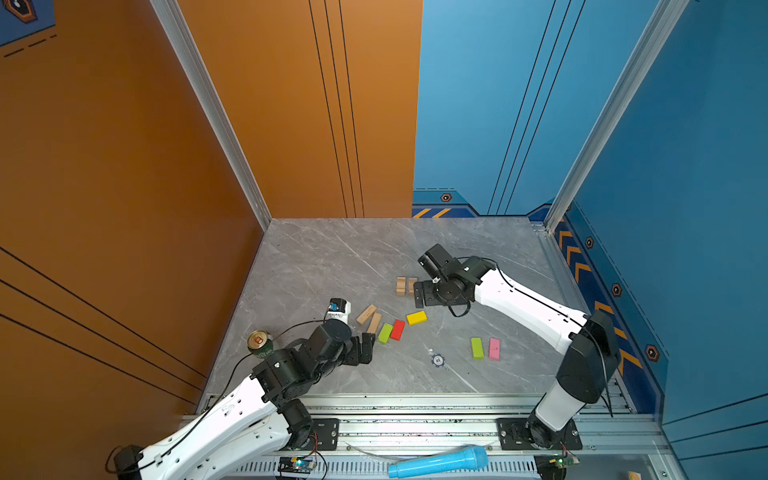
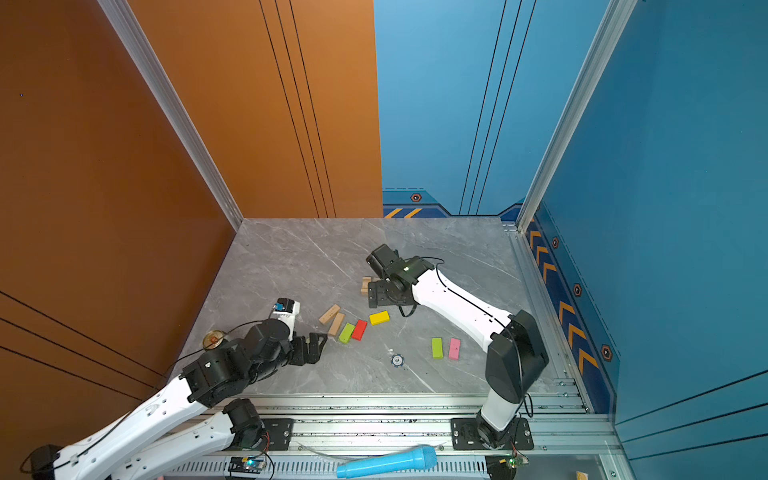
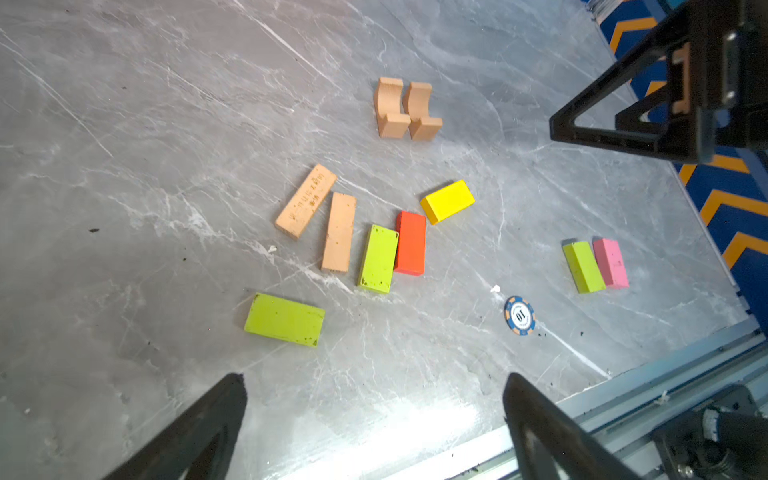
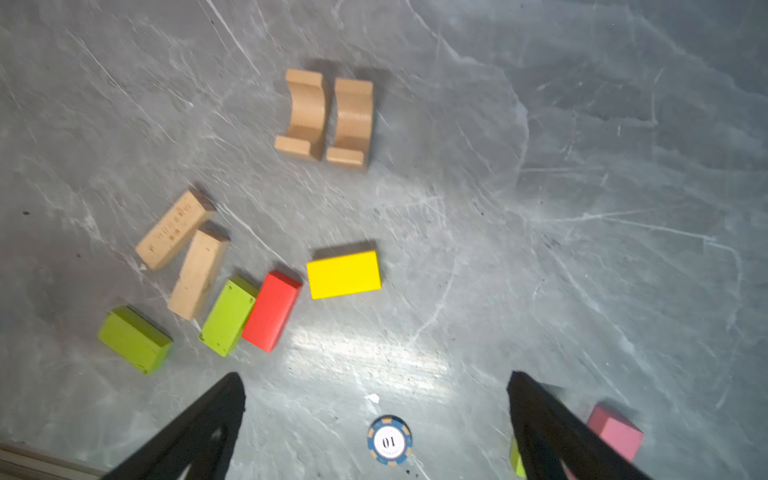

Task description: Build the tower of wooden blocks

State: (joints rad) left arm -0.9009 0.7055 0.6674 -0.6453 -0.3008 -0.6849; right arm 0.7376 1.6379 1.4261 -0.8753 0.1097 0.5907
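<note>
The wood blocks lie loose and flat on the grey marble tabletop (image 1: 332,266), and no tower shows. Two notched tan blocks (image 1: 405,286) sit side by side just left of my open right gripper (image 1: 419,293). Two plain tan blocks (image 1: 370,318), a lime green (image 1: 385,333), a red (image 1: 397,329) and a yellow block (image 1: 416,318) cluster mid-table. My open left gripper (image 1: 365,347) hovers by that cluster, over another lime block (image 3: 284,319). A lime (image 1: 477,348) and a pink block (image 1: 494,348) lie to the right. Both grippers (image 3: 374,378) (image 4: 374,376) hold nothing.
A blue-white chip (image 1: 438,360) lies between the two groups of blocks. A green drink can (image 1: 259,344) stands at the table's left edge behind the left arm. A light blue cylinder (image 1: 438,461) rests on the front rail. Walls enclose three sides.
</note>
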